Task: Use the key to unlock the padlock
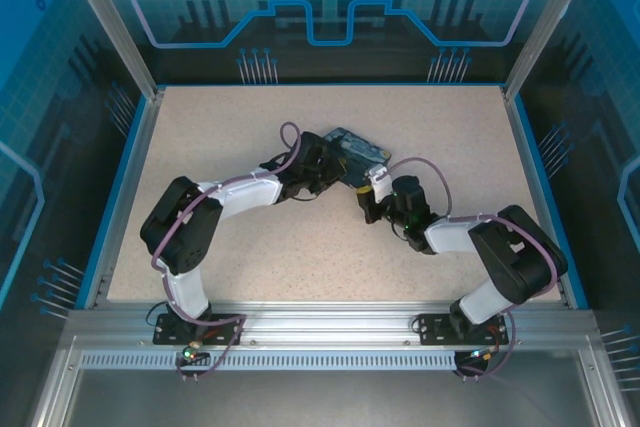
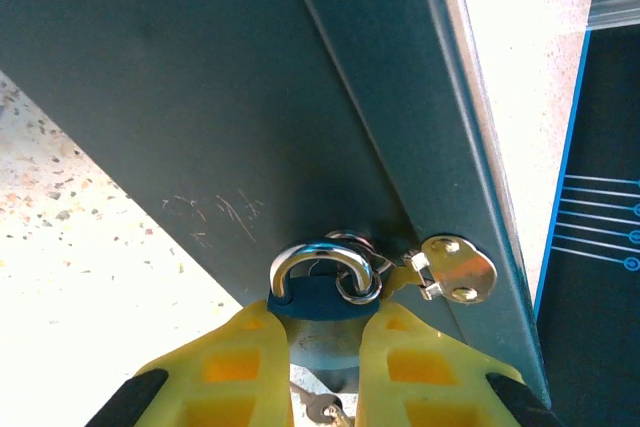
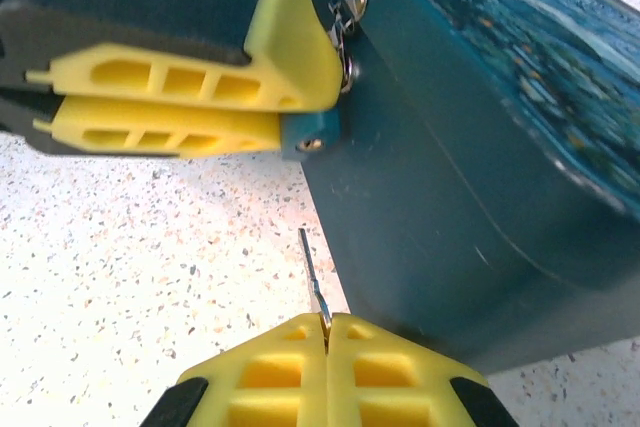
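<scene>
- Where the right gripper (image 3: 328, 319) hangs just off the near corner of the painted box (image 3: 430, 197), its yellow fingers (image 3: 270, 367) are pressed flat together, pinching the key (image 3: 315, 282) at its head.
- Key: a thin dark metal sliver. The blade stands straight out of the fingertips, just beside the box's dark side wall. The tip points toward the padlock (image 3: 310, 137) and stays clear of it, with speckled surface showing in the gap.
- Padlock: a small blue body held against the box's front wall, its bottom end turned toward the key. Its silvery shackle (image 2: 320, 255) is threaded through the ring of the hasp.
- Left gripper (image 2: 322, 317): its yellow fingers (image 2: 240, 372) are clamped on either side of the padlock body, hard up against the box's wall.
- Hasp (image 2: 455, 269): a brass-coloured plate with two screws, fixed to the box's front wall just beyond the shackle.
- Painted box: dark teal walls and a lid in blue and yellow swirls, lying flat. From above, both arms reach in to its near side.
- Table (image 1: 450, 127): a pale speckled top that extends around the box on every side.
</scene>
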`<action>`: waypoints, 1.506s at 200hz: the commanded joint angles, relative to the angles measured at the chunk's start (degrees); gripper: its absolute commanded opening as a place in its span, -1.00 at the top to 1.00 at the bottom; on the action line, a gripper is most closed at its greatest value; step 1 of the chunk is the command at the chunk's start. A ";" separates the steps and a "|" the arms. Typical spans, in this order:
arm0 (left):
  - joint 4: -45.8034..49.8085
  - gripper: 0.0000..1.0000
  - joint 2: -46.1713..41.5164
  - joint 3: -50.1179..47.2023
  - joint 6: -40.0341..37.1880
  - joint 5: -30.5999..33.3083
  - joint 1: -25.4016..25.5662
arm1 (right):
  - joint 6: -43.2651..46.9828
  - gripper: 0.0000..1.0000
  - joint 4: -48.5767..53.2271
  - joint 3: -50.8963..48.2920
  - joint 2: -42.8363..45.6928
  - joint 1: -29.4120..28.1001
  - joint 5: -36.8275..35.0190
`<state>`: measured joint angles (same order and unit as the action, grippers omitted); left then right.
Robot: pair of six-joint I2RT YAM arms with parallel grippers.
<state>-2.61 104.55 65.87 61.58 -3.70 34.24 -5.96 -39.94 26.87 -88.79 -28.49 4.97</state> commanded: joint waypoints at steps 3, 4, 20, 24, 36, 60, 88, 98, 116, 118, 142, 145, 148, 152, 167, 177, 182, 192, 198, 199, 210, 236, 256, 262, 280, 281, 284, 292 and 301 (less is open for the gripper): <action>-1.34 0.71 0.23 2.07 -0.32 0.89 0.02 | 0.46 1.00 -0.51 -0.51 1.08 -0.60 0.59; -1.34 0.71 0.22 2.07 -0.32 0.89 0.03 | 0.44 1.00 -0.56 -0.51 1.08 -0.60 0.62; -1.34 0.71 0.24 2.02 -0.31 0.87 0.08 | -0.19 1.00 -1.19 -0.36 0.84 -0.60 0.43; -1.30 0.72 0.17 2.06 -0.32 0.91 0.10 | -0.33 1.00 -1.19 -0.27 0.74 -0.61 0.31; -1.28 0.71 0.08 2.07 -0.32 1.02 0.21 | -0.96 1.00 -1.40 0.23 0.48 -0.63 0.09; -1.41 0.72 0.26 2.46 -0.06 0.85 0.52 | -3.14 1.00 -2.64 1.22 -0.71 -2.05 -1.26; -1.43 0.71 0.52 2.95 0.09 0.62 0.92 | -4.19 1.00 -2.30 3.16 -2.51 -3.40 -3.12; -1.43 0.72 0.39 3.02 0.08 0.54 1.05 | -4.82 1.00 -2.44 3.55 -2.78 -3.58 -3.45; -1.44 0.71 0.40 2.95 0.10 0.54 1.08 | -5.40 1.00 -1.33 4.48 -3.22 -3.73 -4.86; -1.48 0.72 0.39 2.95 0.13 0.54 1.07 | -5.45 1.00 -1.18 4.54 -3.27 -3.69 -4.99; -1.55 0.71 0.58 2.95 0.28 0.37 1.13 | -5.82 1.00 -0.36 5.29 -3.36 -3.68 -6.34; -1.60 0.71 0.61 2.95 0.23 0.42 1.17 | -5.82 1.00 -0.20 5.29 -3.33 -3.68 -6.56; -1.61 0.72 0.59 2.93 0.23 0.44 1.14 | -5.89 1.00 -0.02 5.37 -3.32 -3.68 -6.77; -1.62 0.72 0.57 2.95 0.28 0.37 1.15 | -6.01 1.00 0.34 5.45 -3.32 -3.60 -7.02; -1.68 0.71 0.59 2.83 0.26 0.39 1.12 | -6.13 1.00 1.02 5.34 -3.06 -3.55 -7.85; -1.74 0.72 0.66 2.86 0.27 0.36 1.12 | -6.27 1.00 1.68 5.38 -2.92 -3.37 -8.16; -1.81 0.72 0.66 2.77 0.26 0.36 1.17 | -6.27 1.00 1.84 5.33 -2.86 -3.33 -8.32; -1.94 0.72 0.74 2.77 0.34 0.34 1.16 | -6.43 1.00 2.31 5.29 -2.79 -3.33 -8.65; -1.95 0.72 0.74 2.78 0.34 0.32 1.18 | -6.44 1.00 2.41 5.21 -2.79 -3.27 -8.74; -1.91 0.71 0.74 2.78 0.32 0.34 1.18 | -6.44 1.00 2.46 5.17 -2.79 -3.30 -8.70; -1.96 0.71 0.74 2.71 0.41 0.36 1.18 | -6.57 1.00 2.97 5.36 -2.87 -3.24 -8.90; -2.04 0.71 0.74 2.69 0.39 0.36 1.14 | -6.92 1.00 3.21 5.38 -2.74 -3.06 -9.44; -2.13 0.71 0.88 2.69 0.55 0.36 1.15 | -7.08 1.00 3.29 5.75 -2.87 -2.98 -9.13; -2.13 0.71 0.88 2.69 0.55 0.28 1.17 | -7.10 1.00 3.14 5.89 -2.88 -2.98 -8.87; -2.15 0.72 0.89 2.69 0.49 0.28 1.26 | -7.05 1.00 1.84 5.56 -2.87 -2.98 -8.04; -2.14 0.71 0.90 2.69 0.52 0.28 1.26 | -7.01 1.00 1.73 5.56 -2.88 -2.98 -7.96; -2.09 0.71 0.87 2.68 0.48 0.28 1.25 | -7.01 1.00 1.59 5.45 -2.80 -2.97 -7.96; -2.06 0.71 0.89 2.59 0.55 0.27 1.19 | -7.04 1.00 1.30 5.39 -2.66 -2.93 -7.88; -2.05 0.72 0.92 2.67 0.52 0.25 1.23 | -7.02 1.00 0.81 5.23 -2.63 -2.97 -7.54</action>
<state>-2.81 105.01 66.39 61.63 -3.33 35.11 -12.08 -37.58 31.24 -91.64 -31.55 -2.98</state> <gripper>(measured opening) 0.164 0.042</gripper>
